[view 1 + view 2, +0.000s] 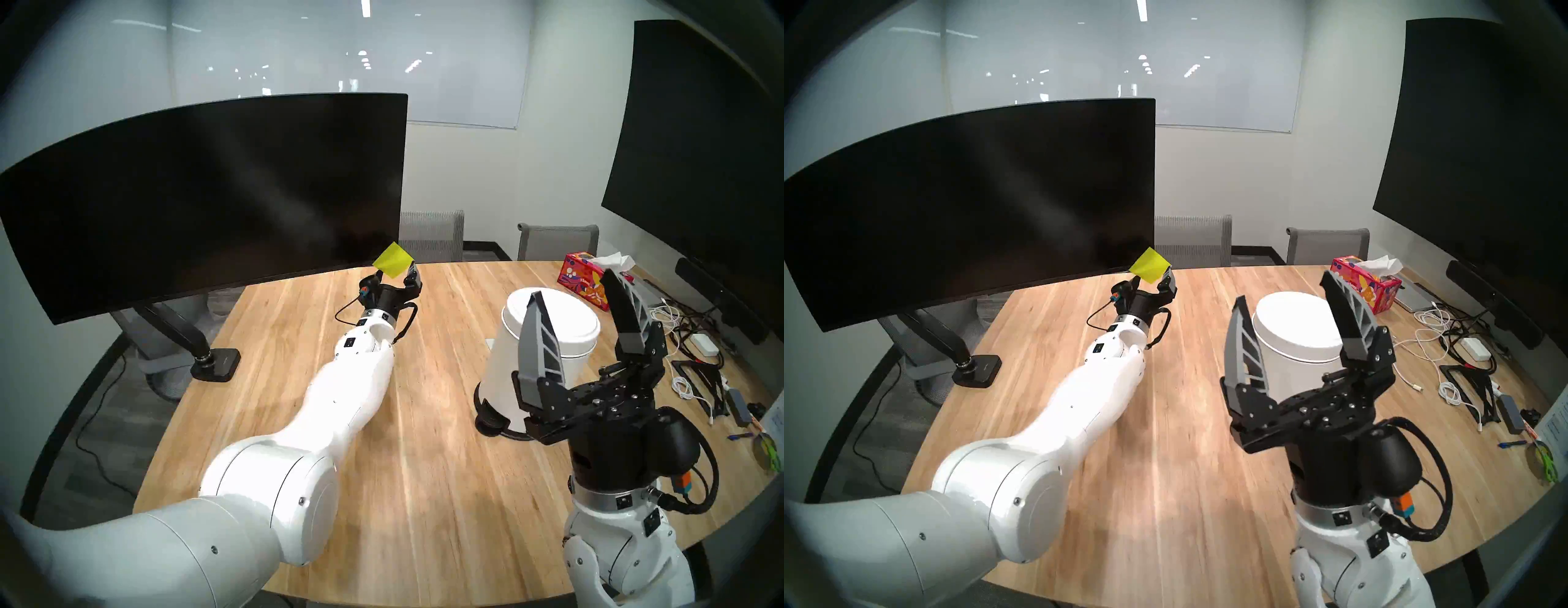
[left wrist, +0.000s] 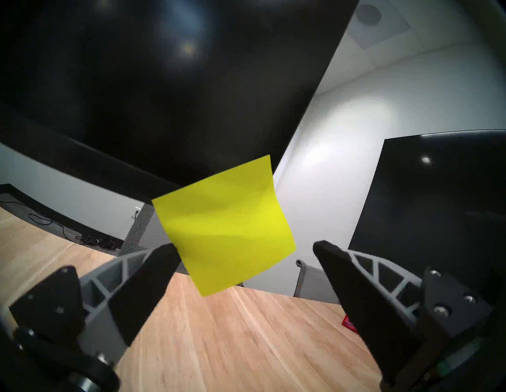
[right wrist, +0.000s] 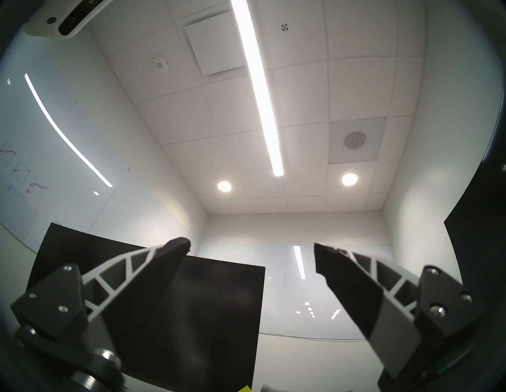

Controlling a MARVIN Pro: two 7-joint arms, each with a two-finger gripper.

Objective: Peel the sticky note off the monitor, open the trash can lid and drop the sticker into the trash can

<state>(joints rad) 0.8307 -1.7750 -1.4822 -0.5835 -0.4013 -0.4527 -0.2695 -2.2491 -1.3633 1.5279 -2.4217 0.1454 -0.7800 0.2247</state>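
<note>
- Plainly, the left gripper had its jaws apart, so nothing clamped the sticky note. The note touched only one fingertip, at the lower right corner of the monitor.
- Whether the note hung from the screen's edge or clung to that finger could not be told from these views.
- If it clung by its glue alone, a quick swing of the arm would likely shake it loose onto the table.
- If it hung from the screen, shutting the jaws on its curled edge might crease it or miss.
- The right gripper was also spread wide and empty, pointing upward in front of the trash can.
- The trash can lid lay shut, so a drop now would land on top rather than inside.
- A careless push on the lid could tip or slide the light can.
- A red tissue box stood just behind the can, and loose cables lay to its right.
- Between the note and the can the table looked bare, so nothing blocked the carry.
</note>
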